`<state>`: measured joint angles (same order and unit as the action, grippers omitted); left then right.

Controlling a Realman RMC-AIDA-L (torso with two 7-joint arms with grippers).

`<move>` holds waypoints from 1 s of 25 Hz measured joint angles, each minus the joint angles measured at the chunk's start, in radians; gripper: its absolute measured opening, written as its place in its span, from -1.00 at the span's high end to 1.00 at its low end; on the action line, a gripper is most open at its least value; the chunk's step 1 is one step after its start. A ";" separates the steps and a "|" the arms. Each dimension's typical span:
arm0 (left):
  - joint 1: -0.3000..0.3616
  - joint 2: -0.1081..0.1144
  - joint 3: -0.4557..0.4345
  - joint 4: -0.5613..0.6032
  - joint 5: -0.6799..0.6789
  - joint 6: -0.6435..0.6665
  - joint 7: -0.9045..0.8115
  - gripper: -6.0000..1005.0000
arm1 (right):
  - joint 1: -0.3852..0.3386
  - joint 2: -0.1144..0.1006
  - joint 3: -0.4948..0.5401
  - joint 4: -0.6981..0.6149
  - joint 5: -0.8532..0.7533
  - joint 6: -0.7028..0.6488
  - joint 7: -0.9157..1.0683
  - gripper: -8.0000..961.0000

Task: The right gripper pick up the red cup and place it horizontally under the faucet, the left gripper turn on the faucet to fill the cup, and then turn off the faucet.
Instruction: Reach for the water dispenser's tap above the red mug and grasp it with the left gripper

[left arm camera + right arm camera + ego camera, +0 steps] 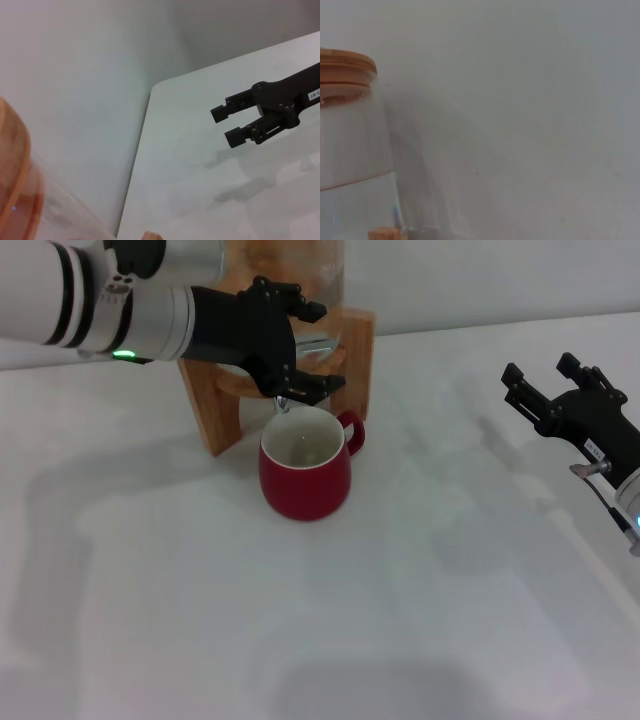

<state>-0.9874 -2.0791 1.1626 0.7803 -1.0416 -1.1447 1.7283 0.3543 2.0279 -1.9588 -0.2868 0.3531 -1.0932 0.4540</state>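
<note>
- Head view: a plain white table [420,600] runs up to a pale wall, and at the back a wooden stand [215,405] carries a glass jar [285,265], whose upper part is cut off by the frame's top edge.
- The left gripper [300,345] reaches in from the left, green light glowing on its wrist, its black fingers splayed around the faucet [312,343]; the claw hides most of the tap, and only a chrome sliver of lever and the spout tip peek through, so I cannot tell whether the fingers actually press on the lever.
- The red cup [305,478] stands upright on the table directly below that spout, handle turned toward the back right, a little liquid showing inside the white interior.
- The right gripper [548,388] hovers well apart at the right edge, its arm cut off by the frame, fingers spread with nothing between them.
- Left wrist view: grey wall and the table's far corner; the arm's own fingers don't show here. Farther off, the right gripper [229,125] appears with a clear gap between its two pads, holding nothing. A curved piece of the jar and an orange-brown wooden rim [15,165] crowd the corner, blurred.
- Right wrist view: mostly bare wall; the jar [355,150] with its wooden lid [345,65] fills one side, a liquid line visible through the glass. No gripper, cup or faucet shows.
</note>
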 joint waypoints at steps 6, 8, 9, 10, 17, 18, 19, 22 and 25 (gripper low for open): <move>-0.002 -0.001 0.000 -0.011 -0.001 0.001 0.005 -0.68 | 0.000 0.000 0.000 0.000 0.000 0.000 0.000 -0.75; -0.003 -0.001 0.001 -0.016 -0.001 0.002 0.005 -0.68 | 0.000 0.000 0.000 0.000 0.000 0.000 0.000 -0.75; -0.003 -0.001 0.001 -0.020 -0.001 0.002 0.006 -0.68 | 0.000 0.000 0.000 0.000 0.000 0.001 0.000 -0.75; -0.003 -0.001 0.001 -0.021 -0.002 0.003 0.006 -0.68 | 0.000 0.000 0.000 0.000 0.000 0.001 0.000 -0.75; -0.002 -0.003 0.002 -0.024 -0.002 0.004 0.015 -0.68 | -0.001 0.000 -0.008 0.001 0.000 0.000 0.000 -0.74; -0.002 -0.003 0.002 -0.028 -0.002 0.004 0.016 -0.68 | -0.001 0.000 -0.009 0.001 0.000 0.000 0.000 -0.74; -0.003 -0.004 0.002 -0.032 -0.002 0.004 0.017 -0.68 | -0.001 0.000 -0.009 0.002 0.000 0.000 0.000 -0.74; -0.005 -0.004 0.008 -0.040 -0.004 0.004 0.021 -0.68 | -0.001 0.000 -0.009 0.003 0.000 -0.001 0.000 -0.74; -0.005 -0.004 0.024 -0.046 -0.022 0.007 0.028 -0.68 | -0.002 0.000 -0.009 0.003 0.001 -0.001 0.000 -0.74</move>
<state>-0.9924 -2.0832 1.1864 0.7348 -1.0639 -1.1375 1.7567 0.3528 2.0279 -1.9680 -0.2838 0.3539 -1.0944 0.4540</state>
